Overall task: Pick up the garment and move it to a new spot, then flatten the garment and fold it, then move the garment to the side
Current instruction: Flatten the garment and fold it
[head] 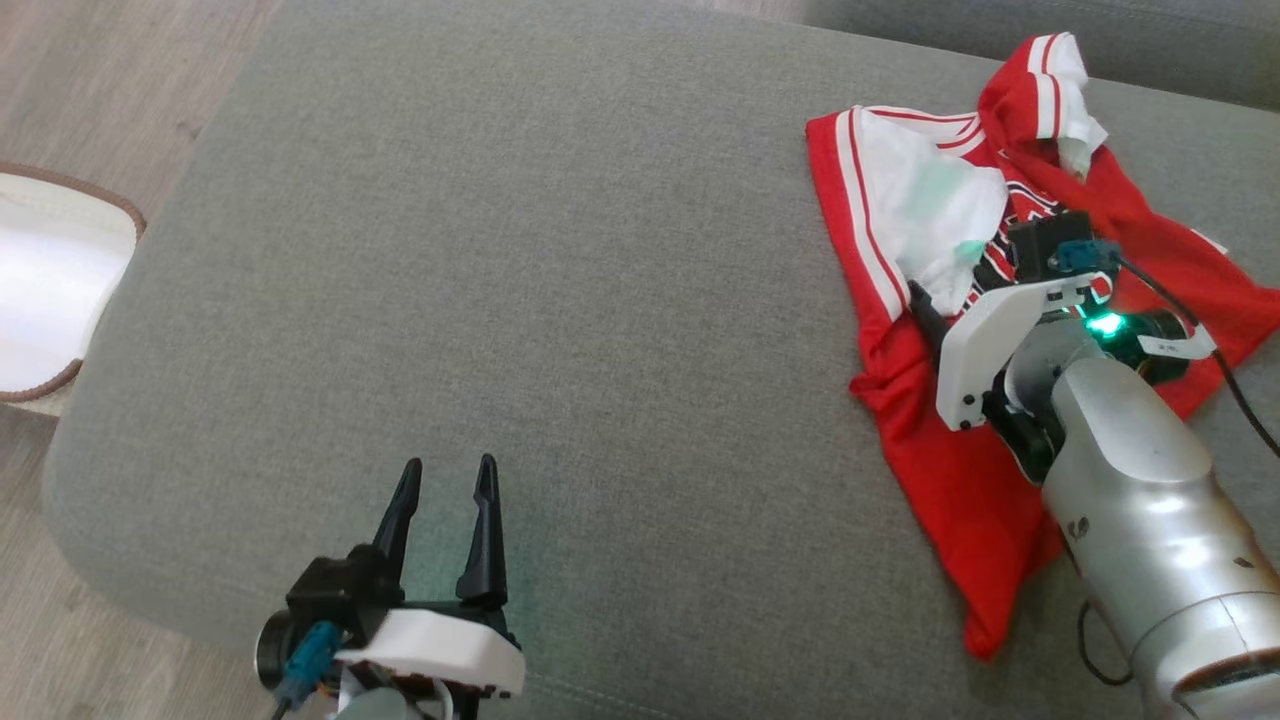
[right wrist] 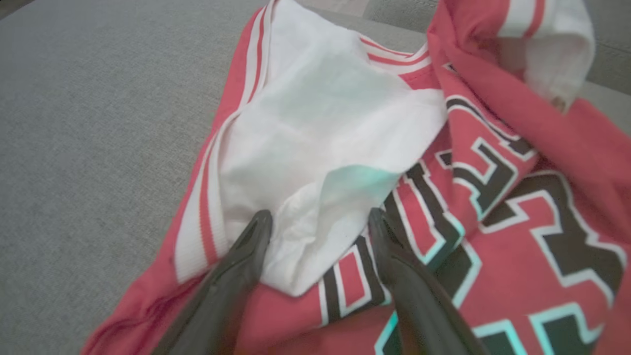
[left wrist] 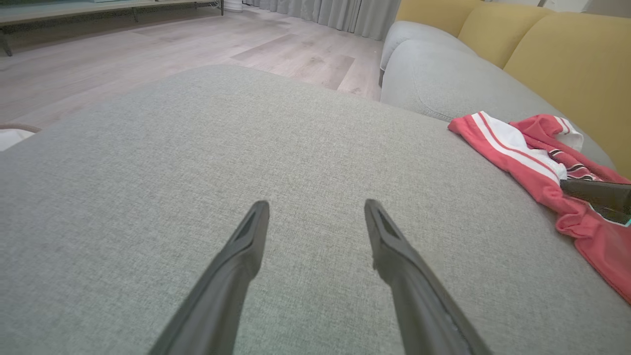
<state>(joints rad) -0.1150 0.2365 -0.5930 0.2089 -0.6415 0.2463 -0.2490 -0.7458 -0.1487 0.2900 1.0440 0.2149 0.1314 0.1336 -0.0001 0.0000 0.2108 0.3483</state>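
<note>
Setting: home, living room. Evidence: grey fabric sofa point(left wrist: 246, 148) with yellow back cushions point(left wrist: 557, 54), wood plank floor point(left wrist: 148, 54), long grey curtains point(left wrist: 345, 15) at far end, low shelf point(left wrist: 98, 10) along floor's far edge.

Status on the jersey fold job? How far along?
Done: nothing certain. The red jersey lies crumpled on the grey cushion, with a white part flipped up. In hand: right gripper is open, fingers either side of a white fold, not pinching it. The left gripper is open over bare cushion. Left: flatten, fold, move aside.
</note>
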